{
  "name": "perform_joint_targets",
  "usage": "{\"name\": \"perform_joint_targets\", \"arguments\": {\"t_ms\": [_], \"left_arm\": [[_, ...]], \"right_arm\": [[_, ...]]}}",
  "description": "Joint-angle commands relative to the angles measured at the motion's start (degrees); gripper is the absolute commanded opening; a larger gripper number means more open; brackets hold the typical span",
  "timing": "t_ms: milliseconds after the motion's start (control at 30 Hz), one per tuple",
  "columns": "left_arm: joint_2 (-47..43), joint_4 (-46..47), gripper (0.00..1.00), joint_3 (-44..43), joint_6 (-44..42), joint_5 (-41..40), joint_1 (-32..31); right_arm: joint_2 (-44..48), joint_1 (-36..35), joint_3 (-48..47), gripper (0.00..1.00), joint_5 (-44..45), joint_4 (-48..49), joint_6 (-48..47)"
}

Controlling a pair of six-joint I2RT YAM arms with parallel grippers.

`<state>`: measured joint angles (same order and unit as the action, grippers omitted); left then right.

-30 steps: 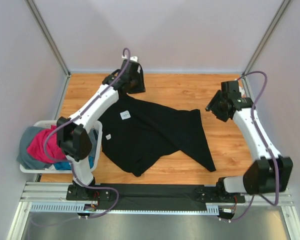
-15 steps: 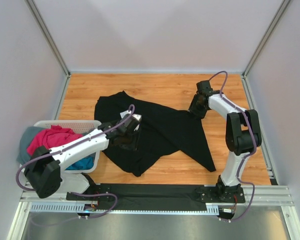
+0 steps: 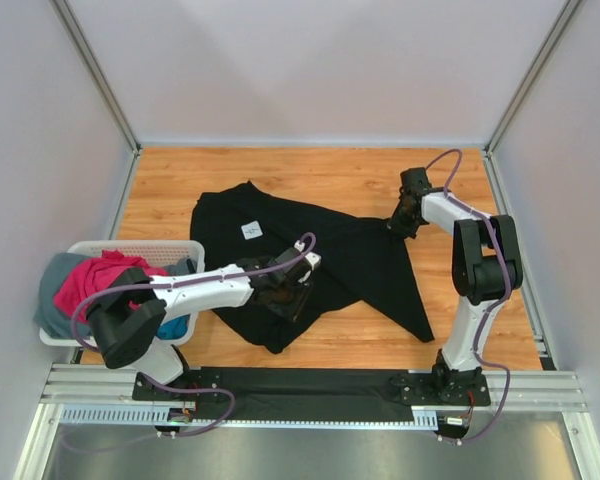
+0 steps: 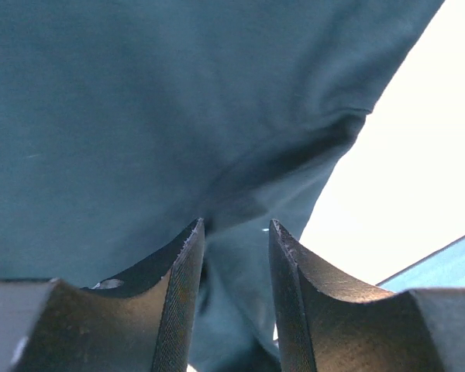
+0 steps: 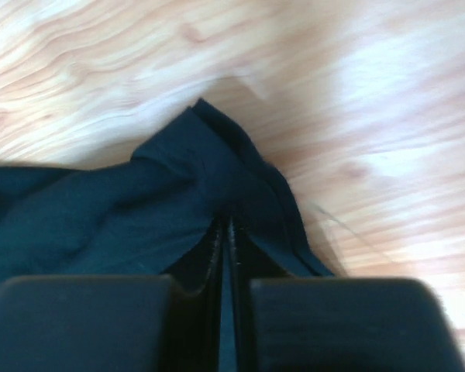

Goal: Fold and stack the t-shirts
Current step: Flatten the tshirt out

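The large black t-shirt (image 3: 330, 250) lies rumpled across the middle of the wooden table, a white label (image 3: 250, 230) showing near its collar. My left gripper (image 3: 292, 298) hovers low over the shirt's near left part. In the left wrist view its fingers (image 4: 234, 225) stand apart, open, with black cloth (image 4: 139, 116) under and between them. My right gripper (image 3: 398, 224) is at the shirt's far right corner. There it is shut (image 5: 225, 221) on a pinch of the black cloth (image 5: 101, 209). Pink (image 3: 90, 280), blue (image 3: 170, 328) and grey (image 3: 52, 275) t-shirts lie heaped at the left.
A white slotted basket (image 3: 130, 247) at the table's left edge holds the heaped shirts. Bare wood (image 3: 460, 290) shows to the right of the black shirt and along the far edge. Pale walls close in the back and both sides.
My left arm swung from the far edge back over the shirt's near part, its jaws unchanged. My right gripper dropped onto the shirt's far right corner and shut on it.
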<state>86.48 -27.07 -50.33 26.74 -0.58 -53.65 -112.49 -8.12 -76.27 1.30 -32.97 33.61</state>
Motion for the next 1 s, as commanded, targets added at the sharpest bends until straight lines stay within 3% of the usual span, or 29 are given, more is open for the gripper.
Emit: {"name": "perform_joint_targets", "arguments": {"t_ms": [0, 233, 333, 367, 467, 767, 967], "left_arm": [[2.3, 2.7, 0.46, -3.4, -2.6, 1.6, -2.7], [4.0, 1.7, 0.33, -2.6, -3.4, 2.1, -6.6], [3.2, 0.9, 0.12, -1.5, -4.4, 3.4, -8.0], [2.6, 0.9, 0.0, -1.2, -4.9, 3.6, -9.2], [-1.0, 2.0, 0.0, -0.1, -6.1, 4.0, -12.0], [-3.2, -6.4, 0.0, -3.5, -5.7, 4.5, -14.8], [-5.3, -11.7, 0.02, -7.1, -3.8, -6.1, -15.3]], "right_arm": [[2.0, 3.2, 5.2, 0.0, 2.6, -0.1, -0.4], [8.7, 11.0, 11.1, 0.01, 1.6, 1.9, -2.2], [9.7, 12.9, 11.4, 0.0, 1.5, 1.6, -2.8], [9.9, 13.2, 11.3, 0.0, 1.4, 1.7, -3.0], [10.3, 14.2, 11.0, 0.01, 1.2, 1.5, -3.4], [11.8, 15.7, 11.2, 0.0, 1.3, 1.2, -3.5], [16.0, 15.8, 15.7, 0.0, -4.3, 2.5, -4.1]]}}
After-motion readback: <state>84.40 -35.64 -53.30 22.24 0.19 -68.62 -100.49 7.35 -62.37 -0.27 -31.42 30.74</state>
